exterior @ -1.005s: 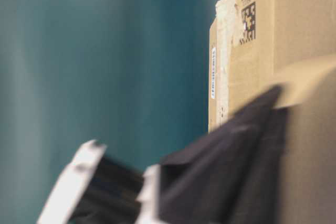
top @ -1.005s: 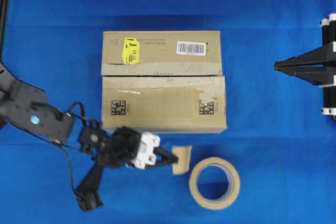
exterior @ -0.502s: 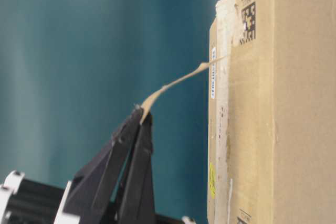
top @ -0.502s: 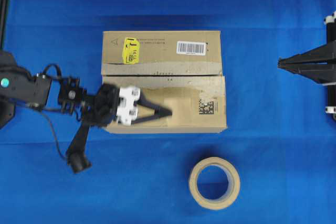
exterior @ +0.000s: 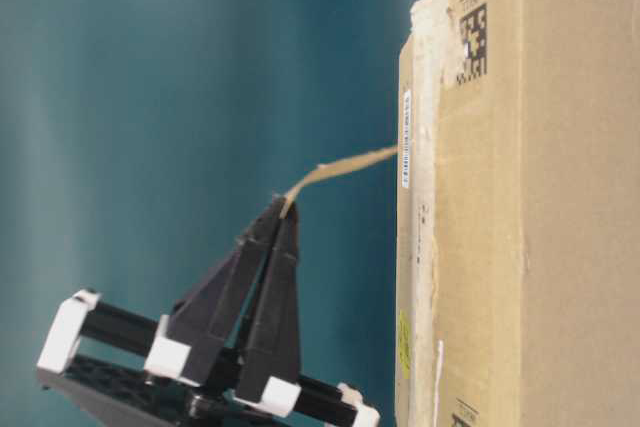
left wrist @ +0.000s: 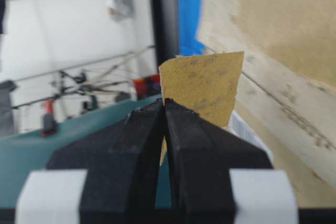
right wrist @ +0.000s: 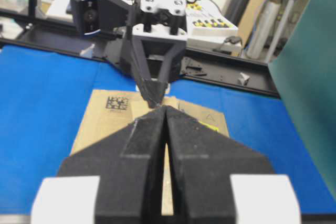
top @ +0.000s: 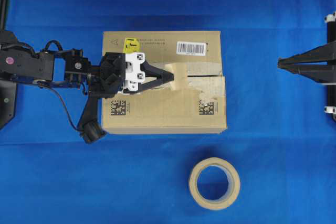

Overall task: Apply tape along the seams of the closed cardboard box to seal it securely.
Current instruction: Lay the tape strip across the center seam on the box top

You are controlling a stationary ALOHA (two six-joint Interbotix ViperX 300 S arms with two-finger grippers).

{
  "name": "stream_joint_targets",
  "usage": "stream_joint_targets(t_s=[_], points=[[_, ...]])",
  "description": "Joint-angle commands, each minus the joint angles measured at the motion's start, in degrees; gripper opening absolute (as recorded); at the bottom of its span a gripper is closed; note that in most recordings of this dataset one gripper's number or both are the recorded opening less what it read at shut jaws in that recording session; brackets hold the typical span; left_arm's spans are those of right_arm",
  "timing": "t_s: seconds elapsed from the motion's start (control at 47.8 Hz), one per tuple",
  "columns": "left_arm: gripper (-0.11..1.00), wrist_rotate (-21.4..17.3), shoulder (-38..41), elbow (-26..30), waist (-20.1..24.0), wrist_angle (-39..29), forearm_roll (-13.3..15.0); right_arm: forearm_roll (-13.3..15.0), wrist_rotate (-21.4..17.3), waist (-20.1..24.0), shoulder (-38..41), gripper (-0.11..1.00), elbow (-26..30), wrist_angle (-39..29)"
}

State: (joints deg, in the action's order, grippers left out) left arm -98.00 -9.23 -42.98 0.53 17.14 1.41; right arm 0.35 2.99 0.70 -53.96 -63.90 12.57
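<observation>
I've got the left claw clamped on the tape, held over the cardboard box right above the seams, approx mid-box. Tape's free end is close to the top, contact unclear. Right claw is pinched together w/ nothing in it, well off to the side. Tape roll sits on the blue bench near the box.

Left arm: black links, loose black cable looped beneath, black camera pod on a strut. Left gripper: white screwed block behind tapered black fingers, white bands. Right gripper: matching black fingers, white bands.
</observation>
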Motion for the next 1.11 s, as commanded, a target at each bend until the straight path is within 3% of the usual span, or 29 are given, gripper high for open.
stream_joint_targets(t_s=[0.0,0.544,0.9,1.089], points=[[0.0,0.2,-0.4,1.4,0.0,-2.1,0.0,0.2,0.3,0.0,0.4,0.0,1.5,0.4],[0.0,-1.0,-0.6,1.5,1.2,-15.5,-0.1,0.2,0.6,0.0,3.6,0.0,1.3,1.3],[0.0,-5.0,-0.6,1.6,1.9,-17.2,-0.2,0.2,0.4,0.0,6.6,0.0,1.7,4.0],[0.0,-5.3,-0.6,1.6,1.9,-20.0,-0.2,0.0,0.1,0.0,9.1,0.0,2.5,4.7]])
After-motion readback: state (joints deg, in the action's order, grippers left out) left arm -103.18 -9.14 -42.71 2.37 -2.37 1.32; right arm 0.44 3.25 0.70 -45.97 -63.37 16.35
